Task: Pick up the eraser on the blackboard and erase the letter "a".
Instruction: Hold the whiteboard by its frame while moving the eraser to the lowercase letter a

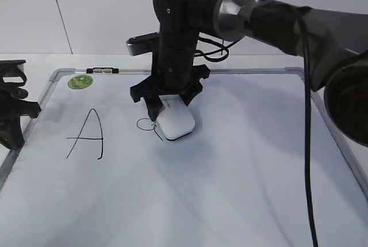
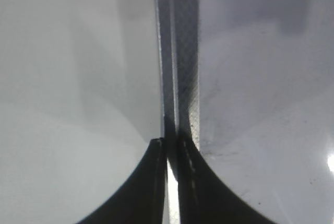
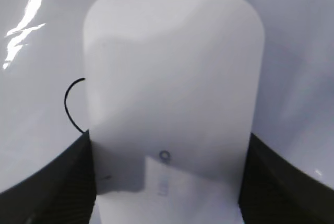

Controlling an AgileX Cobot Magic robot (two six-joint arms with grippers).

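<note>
The blackboard (image 1: pixel 241 160) is a large white board with a grey frame, lying flat. My right gripper (image 1: pixel 168 104) is shut on the white eraser (image 1: pixel 176 122), pressing it onto the board over the right part of the small letter "a" (image 1: pixel 145 125). In the right wrist view the eraser (image 3: pixel 172 78) fills the space between the two dark fingers, and a curved piece of the letter "a" (image 3: pixel 70 106) shows at its left edge. My left gripper (image 1: pixel 14 109) rests at the board's left edge; in the left wrist view its jaws (image 2: pixel 172 151) are closed and empty over the frame rail (image 2: pixel 177 51).
A large capital "A" (image 1: pixel 86 135) is drawn left of the eraser. A round green sticker (image 1: pixel 80 82) and a small clip (image 1: pixel 102 71) sit at the board's far left corner. A black cable (image 1: pixel 307 143) hangs across the right side.
</note>
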